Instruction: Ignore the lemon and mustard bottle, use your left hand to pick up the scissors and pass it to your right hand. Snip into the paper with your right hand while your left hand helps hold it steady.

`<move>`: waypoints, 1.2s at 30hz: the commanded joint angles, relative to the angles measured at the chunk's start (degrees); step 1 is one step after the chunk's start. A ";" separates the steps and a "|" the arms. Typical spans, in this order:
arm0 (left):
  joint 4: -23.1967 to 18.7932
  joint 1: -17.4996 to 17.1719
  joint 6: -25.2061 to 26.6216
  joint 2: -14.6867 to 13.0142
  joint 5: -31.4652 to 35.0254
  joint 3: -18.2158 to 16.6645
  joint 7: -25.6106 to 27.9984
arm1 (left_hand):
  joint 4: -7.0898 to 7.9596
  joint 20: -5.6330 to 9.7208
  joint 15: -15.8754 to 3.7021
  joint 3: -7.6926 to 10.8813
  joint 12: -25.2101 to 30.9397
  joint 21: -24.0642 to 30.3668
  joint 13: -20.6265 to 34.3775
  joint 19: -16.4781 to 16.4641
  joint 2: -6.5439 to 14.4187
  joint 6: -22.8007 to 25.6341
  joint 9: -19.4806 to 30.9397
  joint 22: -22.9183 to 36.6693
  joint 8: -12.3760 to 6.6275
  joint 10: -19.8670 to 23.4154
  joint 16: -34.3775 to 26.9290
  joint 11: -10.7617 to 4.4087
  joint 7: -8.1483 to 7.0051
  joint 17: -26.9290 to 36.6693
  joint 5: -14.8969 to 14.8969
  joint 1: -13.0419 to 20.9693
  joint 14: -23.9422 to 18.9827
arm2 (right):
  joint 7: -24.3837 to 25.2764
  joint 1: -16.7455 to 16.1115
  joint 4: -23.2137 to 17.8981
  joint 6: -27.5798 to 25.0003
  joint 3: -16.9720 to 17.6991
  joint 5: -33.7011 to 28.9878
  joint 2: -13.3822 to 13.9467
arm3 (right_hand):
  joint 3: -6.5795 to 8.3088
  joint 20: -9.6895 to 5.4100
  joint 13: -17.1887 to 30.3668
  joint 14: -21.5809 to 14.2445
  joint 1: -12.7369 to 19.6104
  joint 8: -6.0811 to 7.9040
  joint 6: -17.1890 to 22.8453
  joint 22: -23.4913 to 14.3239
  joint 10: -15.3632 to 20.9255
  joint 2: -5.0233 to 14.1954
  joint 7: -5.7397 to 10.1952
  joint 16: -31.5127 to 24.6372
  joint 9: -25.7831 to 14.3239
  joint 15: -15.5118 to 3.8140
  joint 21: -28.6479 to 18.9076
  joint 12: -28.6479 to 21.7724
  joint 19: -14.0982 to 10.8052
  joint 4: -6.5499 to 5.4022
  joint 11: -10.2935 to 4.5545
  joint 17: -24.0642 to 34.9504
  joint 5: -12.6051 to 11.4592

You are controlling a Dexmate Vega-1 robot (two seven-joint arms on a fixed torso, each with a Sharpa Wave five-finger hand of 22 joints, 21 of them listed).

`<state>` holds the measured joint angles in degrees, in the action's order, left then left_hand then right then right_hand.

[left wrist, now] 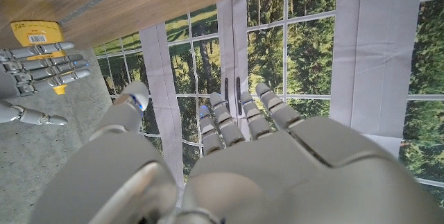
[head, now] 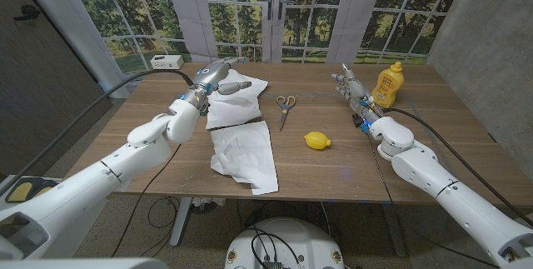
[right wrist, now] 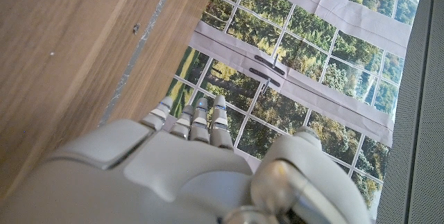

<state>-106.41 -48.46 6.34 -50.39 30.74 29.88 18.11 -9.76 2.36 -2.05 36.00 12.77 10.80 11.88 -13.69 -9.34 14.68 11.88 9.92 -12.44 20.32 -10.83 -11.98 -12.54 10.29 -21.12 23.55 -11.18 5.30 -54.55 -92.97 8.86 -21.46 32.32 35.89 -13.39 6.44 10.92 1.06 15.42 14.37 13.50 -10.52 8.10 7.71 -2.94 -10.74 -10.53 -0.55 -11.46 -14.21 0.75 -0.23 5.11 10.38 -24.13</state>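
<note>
**Both hands raised, scissors untouched on the bench**

Risks. The scissors (head: 285, 107) lie at centre frame of the head view, handles toward the far edge, just right of the paper (head: 243, 140). The left hand (head: 218, 77) hovers over the paper's far sheet, upper left of centre. A sideways reach from there could drag or crease the loose sheets, leaving little flat paper to steady later. The scissors lie flat on the bench (head: 333, 173), so fingers closing from above may push them away rather than lift them; a slide toward the lemon (head: 316, 141), lower right of them, would crowd the grasp. A pickup by the blades would make the hand-over awkward.

Pose. The left hand is empty, fingers extended and loosely together, palm down above the paper. The right hand (head: 351, 85) stands at upper right, near the mustard (head: 387, 84), fingers straight and empty. Both arms enter from the bottom corners.
</note>
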 commanded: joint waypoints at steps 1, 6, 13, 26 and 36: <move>0.55 2.83 -0.21 -0.24 6.17 2.15 -3.17 | 0.15 4.76 -10.05 -0.73 0.52 0.31 0.58 0.10 -0.62 3.45 0.35 0.18 -1.53 0.74 -0.24 -0.22 0.01 0.29 -0.87 0.57 -0.51 | -1.86 1.44 1.56 0.00 -0.50 0.26 0.14 | 0.33 -0.46 0.16 0.37 0.32 -0.21 0.01 -0.28 0.37 0.06 0.00 0.21 -0.22 -0.32 -0.09 -0.33 0.17 -0.08 0.08 0.17 0.03; 1.00 3.92 -1.01 0.15 6.69 2.67 -4.76 | 0.28 4.80 -10.02 -2.45 0.49 0.36 1.37 0.26 -0.80 12.41 0.47 0.21 -4.40 0.88 -0.11 -0.18 0.00 0.47 -2.29 1.16 -0.38 | -2.28 1.73 2.30 0.37 -0.57 0.41 -0.09 | 0.38 -0.51 0.14 0.45 0.37 -0.16 0.42 -0.28 0.35 0.07 -0.16 0.22 -0.22 -0.24 -0.09 -0.29 0.21 -0.07 0.01 0.16 0.06; 2.31 6.16 -2.69 0.83 7.55 3.89 -7.13 | 0.59 5.90 -10.22 -5.43 -0.80 0.30 0.61 0.45 -1.45 12.10 0.22 0.18 -3.33 -1.75 0.61 0.94 0.00 0.07 -3.11 -0.54 2.18 | -2.42 1.97 2.85 0.58 -0.62 0.31 -0.13 | 0.50 -0.57 0.12 0.36 0.48 -0.28 0.82 -0.27 0.57 0.11 -0.27 0.17 -0.22 -0.91 -0.12 -0.32 0.21 -0.06 -0.26 0.12 0.13; 2.98 10.90 -6.36 0.16 12.84 6.61 -13.81 | 0.07 6.29 -10.43 -4.19 -0.86 0.18 -0.45 0.97 2.83 10.30 -0.14 0.07 -1.14 -2.32 0.65 0.14 -0.13 -0.21 -5.90 3.96 3.94 | -1.71 1.70 2.39 0.25 -0.11 0.62 0.04 | 0.70 -0.92 0.10 0.37 0.69 -0.61 1.09 -0.26 0.99 0.15 -0.41 0.17 -0.22 -1.64 -0.21 -0.38 0.05 -0.01 -0.82 0.06 0.24; 3.03 13.63 -7.08 0.58 20.29 8.95 -17.06 | -0.02 6.71 -10.23 -5.16 -1.57 0.02 -0.56 1.69 0.08 7.16 -0.06 0.03 0.33 -5.40 0.72 0.31 -0.09 -0.17 -6.63 5.38 5.60 | -1.91 1.39 2.66 0.60 0.37 0.99 0.34 | 0.77 -0.90 0.09 0.37 0.75 -0.80 1.22 -0.26 0.98 0.13 -0.60 0.17 -0.23 -1.46 -0.23 -0.32 0.02 0.00 -1.04 0.03 0.31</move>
<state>-103.54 -37.65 0.28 -50.17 44.71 36.63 4.55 -9.72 2.26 -2.12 31.27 11.20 10.80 11.18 -12.14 -8.56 22.05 11.71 9.86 -12.47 15.38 -10.15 -11.56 -12.49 10.13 -27.44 28.84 -5.96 3.45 -52.83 -90.50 9.19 -21.56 32.98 35.92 -12.77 5.83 10.93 1.45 15.64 13.93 14.13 -10.52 8.70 7.93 -3.58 -10.59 -10.53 -1.56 -11.46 -14.20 0.92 -0.08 4.50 10.40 -23.94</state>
